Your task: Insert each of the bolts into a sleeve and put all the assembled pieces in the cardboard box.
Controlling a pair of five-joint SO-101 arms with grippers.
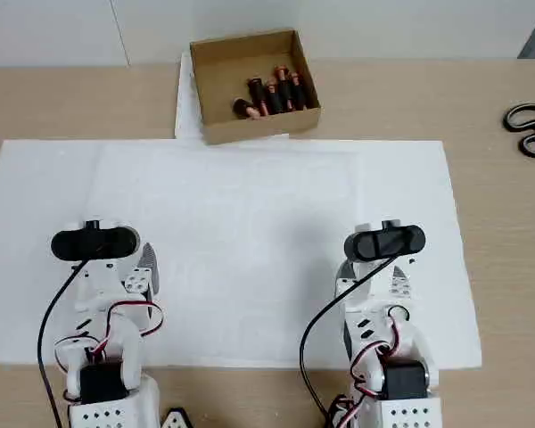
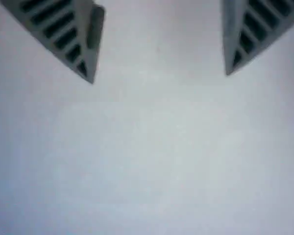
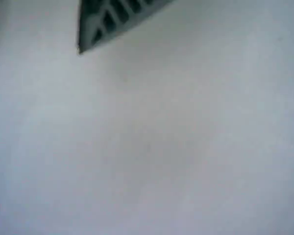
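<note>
High view: pieces in cardboard box; left fingers apart

The sheet is looking like matt white paper, the table is showing a smooth, pale wood finish, the box is showing dull brown cardboard, and the scissors are gleaming with glossy black handles.

Scissors, white paper sheet

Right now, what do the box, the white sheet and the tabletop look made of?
Box: brown cardboard, matte, raw folded walls.
White sheet: probably paper, matte, thin and flat.
Tabletop: light wood or wood-look laminate, faint grain; cannot tell which.
</note>
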